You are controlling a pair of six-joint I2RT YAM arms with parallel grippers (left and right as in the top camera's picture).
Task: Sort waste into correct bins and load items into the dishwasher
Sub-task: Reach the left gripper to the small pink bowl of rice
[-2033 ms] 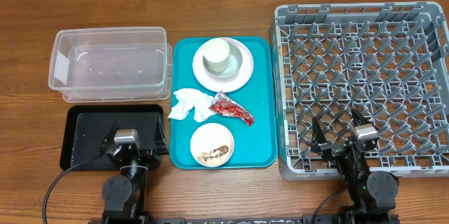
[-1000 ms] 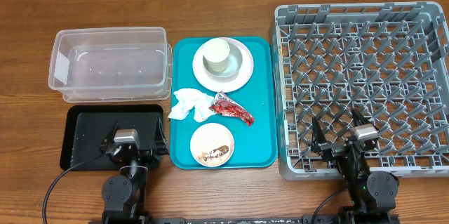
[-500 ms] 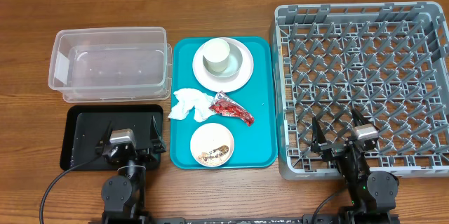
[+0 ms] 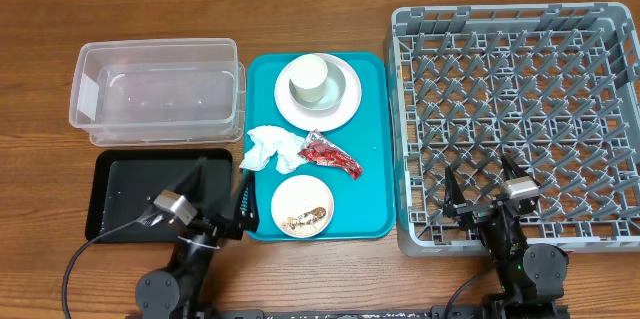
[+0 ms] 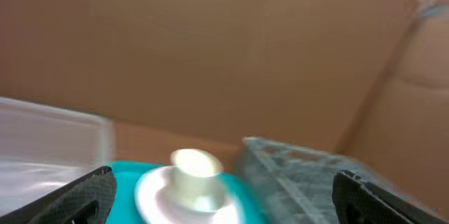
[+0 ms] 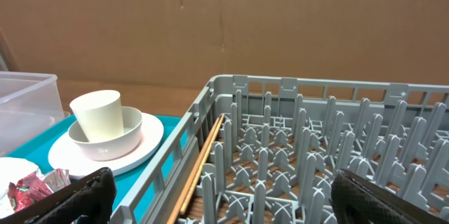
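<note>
Left fingers [image 5: 77, 197] wide open, empty, angled at napkin [image 4: 272, 149] mid-frame, likely first pick. Right fingers [image 6: 382, 197] open, empty, idle over rack [image 4: 500, 11].

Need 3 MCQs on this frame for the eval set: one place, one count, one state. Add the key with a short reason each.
1. Next to the napkin on the teal tray, the red wrapper lies:
A) on its left
B) on its right
C) beneath it

2. White plates on the teal tray:
A) one
B) two
C) four

3. The right gripper is:
A) open, empty
B) shut, empty
C) shut on something

Key:
1 B, the overhead view shows it in full on the napkin's right.
2 B, there is a large plate and a small plate with food bits.
3 A, its fingers stand wide apart with nothing between them.
</note>
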